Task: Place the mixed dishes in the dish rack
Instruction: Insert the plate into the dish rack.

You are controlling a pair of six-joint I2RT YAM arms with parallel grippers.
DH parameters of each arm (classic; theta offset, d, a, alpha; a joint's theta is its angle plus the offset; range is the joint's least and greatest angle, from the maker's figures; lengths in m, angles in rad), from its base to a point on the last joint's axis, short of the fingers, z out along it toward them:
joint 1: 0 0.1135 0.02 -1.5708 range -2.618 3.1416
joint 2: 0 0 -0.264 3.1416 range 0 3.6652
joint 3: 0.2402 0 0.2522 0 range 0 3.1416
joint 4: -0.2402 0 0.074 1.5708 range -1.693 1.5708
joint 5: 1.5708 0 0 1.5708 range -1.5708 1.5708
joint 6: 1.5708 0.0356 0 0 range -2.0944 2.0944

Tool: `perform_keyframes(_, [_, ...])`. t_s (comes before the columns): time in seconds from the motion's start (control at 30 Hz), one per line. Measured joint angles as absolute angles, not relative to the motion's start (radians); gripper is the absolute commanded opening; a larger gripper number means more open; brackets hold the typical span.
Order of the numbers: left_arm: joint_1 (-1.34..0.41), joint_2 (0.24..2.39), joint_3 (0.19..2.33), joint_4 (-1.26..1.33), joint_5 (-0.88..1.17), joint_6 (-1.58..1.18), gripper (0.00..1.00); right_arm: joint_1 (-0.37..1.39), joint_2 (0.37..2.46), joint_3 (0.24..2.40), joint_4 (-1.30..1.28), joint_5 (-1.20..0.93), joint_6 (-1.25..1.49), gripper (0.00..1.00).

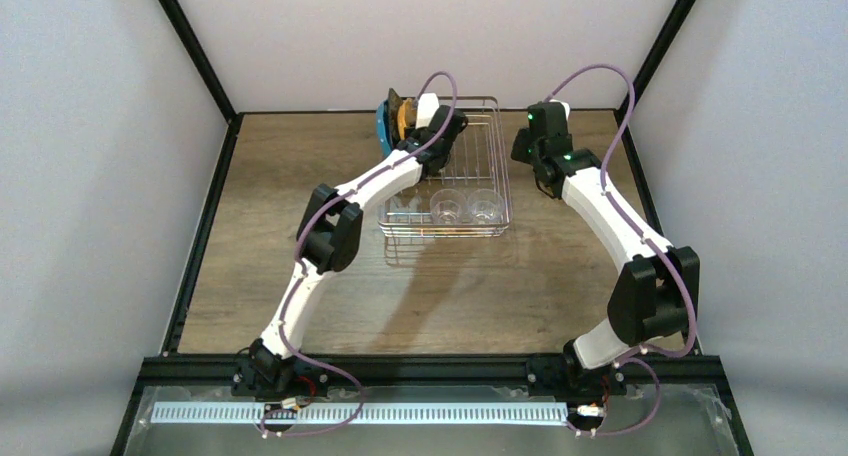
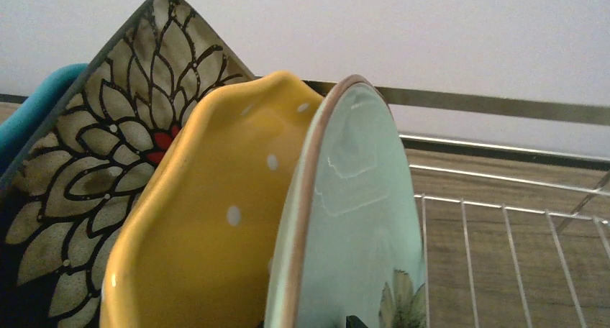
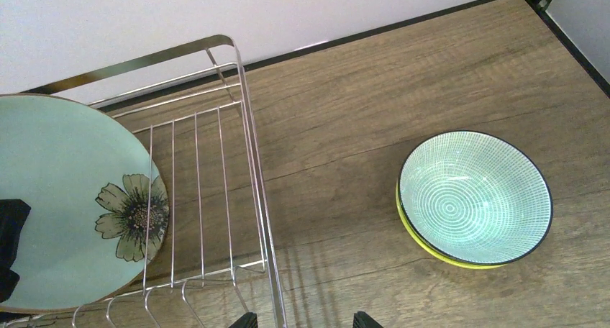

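Note:
The dish rack (image 1: 505, 176) stands at the table's back middle. At its back left corner the blue plate (image 2: 36, 105), black floral plate (image 2: 108, 148), yellow dotted plate (image 2: 216, 220) and pale green plate (image 2: 360, 213) stand on edge in a row. My left gripper (image 1: 432, 124) is open around the pale green plate, which also shows in the right wrist view (image 3: 65, 198). Two glass cups (image 1: 466, 207) stand in the rack's front. My right gripper (image 3: 303, 321) is open and empty over the rack's right rim (image 3: 248, 126). A mint bowl (image 3: 471, 195) sits inside a yellow-green bowl (image 3: 431, 250) on the table right of the rack.
The bowls are hidden behind the right arm (image 1: 600, 196) in the top view. Black frame posts and grey walls close in the table at the back and sides. Bare wood (image 1: 450, 296) lies in front of the rack.

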State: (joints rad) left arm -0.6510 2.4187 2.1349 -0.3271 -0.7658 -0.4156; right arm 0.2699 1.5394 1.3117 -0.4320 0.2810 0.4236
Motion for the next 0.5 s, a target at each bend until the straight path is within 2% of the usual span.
perform_keyframes(0.23, [-0.648, 2.419, 2.126, -0.338, -0.769, -0.419, 0.68, 0.270, 1.537, 1.312, -0.440, 0.281, 0.427, 0.79])
perform_keyframes(0.5, [-0.651, 2.419, 2.126, -0.344, -0.770, -0.426, 0.73, 0.270, 1.515, 1.301, -0.448, 0.281, 0.430, 0.79])
